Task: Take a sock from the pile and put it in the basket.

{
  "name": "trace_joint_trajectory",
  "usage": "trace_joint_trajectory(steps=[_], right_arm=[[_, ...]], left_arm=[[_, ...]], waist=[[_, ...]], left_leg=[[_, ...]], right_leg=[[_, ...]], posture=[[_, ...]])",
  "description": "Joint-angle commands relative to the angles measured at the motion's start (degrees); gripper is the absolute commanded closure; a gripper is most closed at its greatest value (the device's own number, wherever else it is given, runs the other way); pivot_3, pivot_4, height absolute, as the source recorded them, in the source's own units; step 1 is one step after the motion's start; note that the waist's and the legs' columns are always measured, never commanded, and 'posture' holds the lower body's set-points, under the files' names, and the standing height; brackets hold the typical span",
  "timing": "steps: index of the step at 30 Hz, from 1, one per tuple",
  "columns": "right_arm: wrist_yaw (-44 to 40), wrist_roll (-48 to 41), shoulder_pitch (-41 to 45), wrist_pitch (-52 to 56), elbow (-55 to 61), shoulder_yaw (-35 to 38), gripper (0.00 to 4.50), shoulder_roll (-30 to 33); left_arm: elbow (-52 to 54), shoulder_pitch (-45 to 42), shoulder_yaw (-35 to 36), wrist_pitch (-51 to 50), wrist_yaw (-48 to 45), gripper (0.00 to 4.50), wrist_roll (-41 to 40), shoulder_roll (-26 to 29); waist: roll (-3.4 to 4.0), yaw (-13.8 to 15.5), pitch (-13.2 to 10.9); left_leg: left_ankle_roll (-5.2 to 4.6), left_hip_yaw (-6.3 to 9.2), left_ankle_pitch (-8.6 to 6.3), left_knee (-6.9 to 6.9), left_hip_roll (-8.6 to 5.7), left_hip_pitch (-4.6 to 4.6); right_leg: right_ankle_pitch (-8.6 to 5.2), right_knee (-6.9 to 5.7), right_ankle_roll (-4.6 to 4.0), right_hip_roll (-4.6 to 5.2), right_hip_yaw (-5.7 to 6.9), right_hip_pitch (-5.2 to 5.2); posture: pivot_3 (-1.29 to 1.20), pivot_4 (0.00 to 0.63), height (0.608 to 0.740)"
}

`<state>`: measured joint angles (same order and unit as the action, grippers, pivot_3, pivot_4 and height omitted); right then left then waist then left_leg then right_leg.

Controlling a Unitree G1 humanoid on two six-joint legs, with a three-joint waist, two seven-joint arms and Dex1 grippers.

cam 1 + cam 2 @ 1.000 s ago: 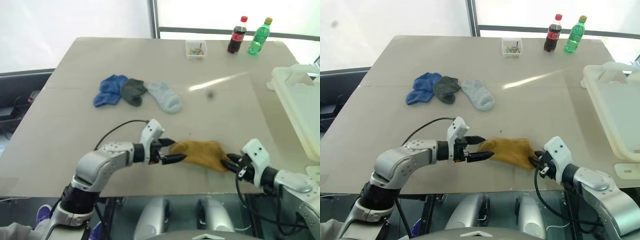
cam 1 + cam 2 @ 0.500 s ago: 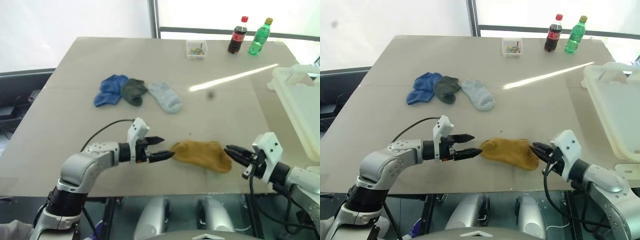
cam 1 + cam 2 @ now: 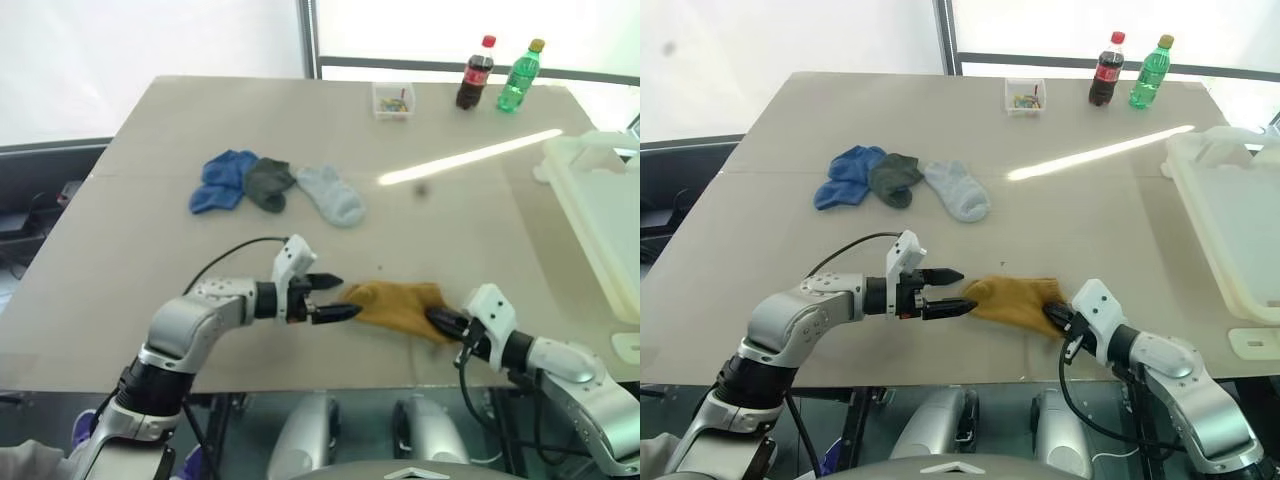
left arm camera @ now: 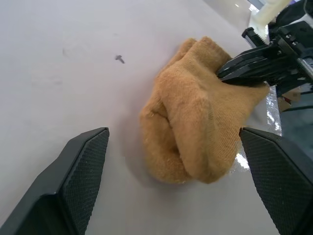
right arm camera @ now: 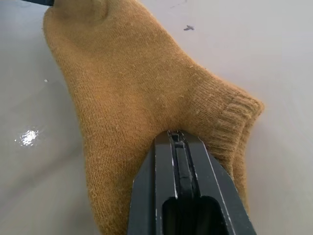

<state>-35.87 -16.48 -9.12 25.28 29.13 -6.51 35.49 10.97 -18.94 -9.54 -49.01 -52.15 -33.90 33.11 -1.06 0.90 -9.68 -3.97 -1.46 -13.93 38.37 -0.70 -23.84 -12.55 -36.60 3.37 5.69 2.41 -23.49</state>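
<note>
My right claw (image 3: 1053,317) is pinched on the mustard sock (image 3: 1015,301); my left claw (image 3: 952,291) gapes wide at its nine o'clock.

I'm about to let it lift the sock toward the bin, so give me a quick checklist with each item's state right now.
1. Right gripper shut on the mustard sock: ok; its fingers pinch fabric near the cuff.
2. Left gripper open, clear of the sock: cannot tell; its fingertips sit at the sock's other end.
3. Sock off the table: not ok; it lies flat.
4. Basket reachable on the robot's right: ok.
5. Other socks apart from the lift: ok.
</note>
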Motion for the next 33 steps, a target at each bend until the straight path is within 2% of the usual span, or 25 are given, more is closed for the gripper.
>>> trace_joint_trajectory(steps=[1, 13, 19, 27, 33], right_arm=[[0.0, 1.5, -0.2, 0.2, -1.4, -1.2, 4.45, -0.2], [1.6, 1.3, -0.9, 2.2, 1.8, -0.3, 4.45, -0.7], [1.8, 0.8, -0.9, 3.2, 2.6, 0.3, 4.45, -0.8], [1.7, 0.3, 0.0, 4.5, 3.5, 0.6, 4.45, -0.9], [1.5, 0.2, 0.7, 5.1, 3.6, 0.4, 4.45, -1.0]], left_arm=[[-1.5, -2.2, -1.9, -4.8, -2.2, 0.0, -3.4, -2.6], [-3.5, -8.0, 1.0, -20.9, -3.4, 0.0, -13.7, -6.5], [-3.2, -8.3, -0.6, -26.5, -4.5, 0.0, -14.7, -2.5], [-3.2, -8.1, -2.8, -23.2, -6.1, 0.0, -11.1, 3.3], [-2.2, -8.3, -3.5, -26.4, -8.4, 0.0, -14.1, 3.6]], waist=[[-0.03, 0.0, 0.0], [-0.06, -0.1, 0.0], [-0.04, -0.1, 0.0], [-0.04, -0.1, 0.0], [-0.04, -0.1, 0.0]], left_leg=[[0.0, 0.0, 0.0, 0.02, 0.0, 0.0], [-0.01, 0.0, 0.0, 0.05, 0.0, -0.02], [0.0, 0.01, 0.0, 0.04, 0.01, -0.02], [0.0, 0.02, 0.0, 0.04, 0.03, -0.02], [0.01, 0.01, 0.0, 0.04, 0.04, -0.03]], right_leg=[[0.0, -0.01, 0.0, 0.01, 0.0, 0.01], [0.0, -0.1, 0.01, -0.04, -0.03, -0.02], [-0.01, -0.12, 0.01, -0.11, -0.07, -0.02], [-0.01, -0.1, -0.01, -0.08, -0.08, -0.05], [-0.01, -0.1, -0.02, 0.16, -0.09, -0.05]], posture=[[0.0, 0.15, 0.729], [0.0, 0.15, 0.729], [0.0, 0.15, 0.729], [0.0, 0.15, 0.729], [0.0, 0.15, 0.729]])
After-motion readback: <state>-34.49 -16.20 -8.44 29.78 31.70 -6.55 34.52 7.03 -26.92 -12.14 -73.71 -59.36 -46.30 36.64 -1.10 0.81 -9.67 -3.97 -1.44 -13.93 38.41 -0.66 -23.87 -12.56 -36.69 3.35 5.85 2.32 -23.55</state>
